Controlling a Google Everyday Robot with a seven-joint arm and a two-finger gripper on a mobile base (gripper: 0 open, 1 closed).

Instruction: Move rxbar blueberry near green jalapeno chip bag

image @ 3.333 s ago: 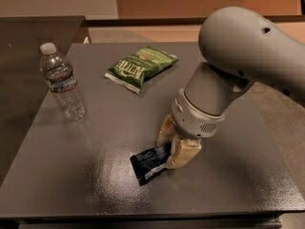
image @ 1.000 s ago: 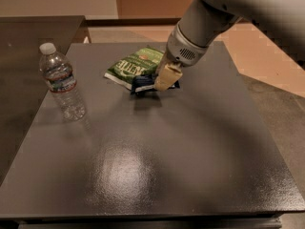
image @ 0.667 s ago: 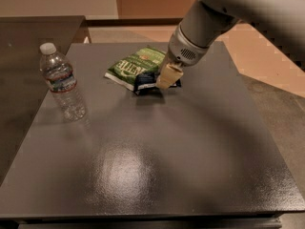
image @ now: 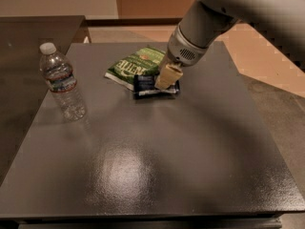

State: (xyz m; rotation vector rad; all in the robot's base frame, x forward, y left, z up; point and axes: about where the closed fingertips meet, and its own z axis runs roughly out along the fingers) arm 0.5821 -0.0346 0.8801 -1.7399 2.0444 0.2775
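Note:
The rxbar blueberry (image: 151, 88), a small dark bar with white label patches, is at the table surface just right of and in front of the green jalapeno chip bag (image: 133, 66), touching its near edge. My gripper (image: 166, 81) comes down from the upper right and is opening over the bar's right part. One tan finger (image: 168, 75) shows in front of the bar; the other is hidden behind it. The chip bag lies flat at the back middle of the table.
A clear water bottle (image: 62, 82) with a white cap stands upright at the left of the dark grey table (image: 143, 166). A darker counter (image: 28, 42) lies to the left. Bare floor (image: 271, 66) lies to the right.
Since 3.3 s ago my gripper has carried the bar from the front middle of the table up to the chip bag. In the last second it has hardly moved.

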